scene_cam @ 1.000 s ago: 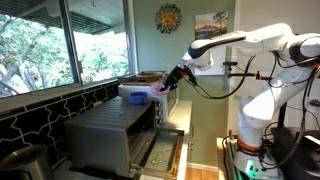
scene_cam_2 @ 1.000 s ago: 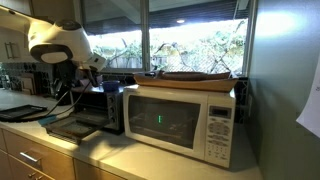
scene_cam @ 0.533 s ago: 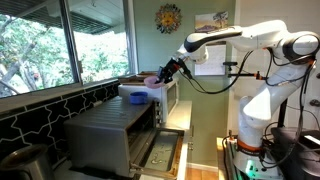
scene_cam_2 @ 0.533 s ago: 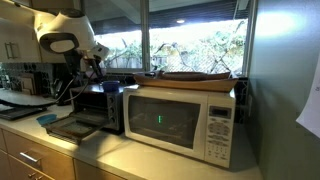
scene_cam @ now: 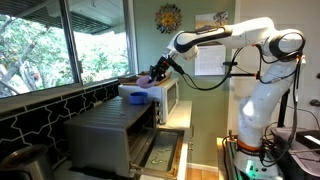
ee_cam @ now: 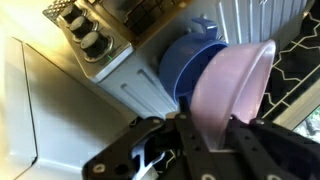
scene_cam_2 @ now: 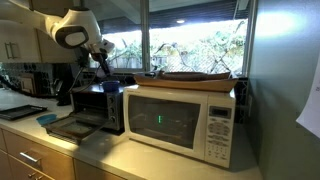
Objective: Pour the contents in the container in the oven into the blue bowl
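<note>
premises: domestic kitchen. evidence: oven [scene_cam: 100,135] and white microwave [scene_cam_2: 175,120] on bench [scene_cam_2: 105,152], drawer cabinets [scene_cam_2: 30,158] below, tiled backsplash [scene_cam: 40,115], windows [scene_cam: 35,45] facing trees.

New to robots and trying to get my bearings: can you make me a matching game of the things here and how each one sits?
Things:
1. pink container
2. blue bowl
3. oven door
4. white microwave

States:
A. dropped open
B. door shut
C. held tilted in the gripper
D. resting on top of the oven

Pairs: 1-C, 2-D, 3-A, 4-B
</note>
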`<state>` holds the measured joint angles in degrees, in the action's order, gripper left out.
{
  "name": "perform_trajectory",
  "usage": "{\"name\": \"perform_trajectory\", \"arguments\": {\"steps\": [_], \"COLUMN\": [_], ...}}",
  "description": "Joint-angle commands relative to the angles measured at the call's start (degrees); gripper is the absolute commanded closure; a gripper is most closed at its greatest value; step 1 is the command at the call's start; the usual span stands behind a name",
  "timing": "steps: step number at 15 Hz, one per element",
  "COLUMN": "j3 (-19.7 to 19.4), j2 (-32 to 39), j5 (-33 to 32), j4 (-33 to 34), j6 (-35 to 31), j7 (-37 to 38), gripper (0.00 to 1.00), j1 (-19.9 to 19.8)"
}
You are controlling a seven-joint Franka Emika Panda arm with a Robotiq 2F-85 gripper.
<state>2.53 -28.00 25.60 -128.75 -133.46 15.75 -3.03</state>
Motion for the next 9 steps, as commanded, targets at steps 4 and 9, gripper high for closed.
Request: {"name": "perform_trajectory", "arguments": {"steps": [4, 9], "j3": [2.02, 3.32], "j2": [5.09, 6.61], "j5": [-10.14, -17.54], "j4": [5.35, 6.63], "j6": [0.42, -0.32], "j7": [8.76, 13.11], "gripper": [0.95, 0.95], "j1": [-1.30, -2.77]}}
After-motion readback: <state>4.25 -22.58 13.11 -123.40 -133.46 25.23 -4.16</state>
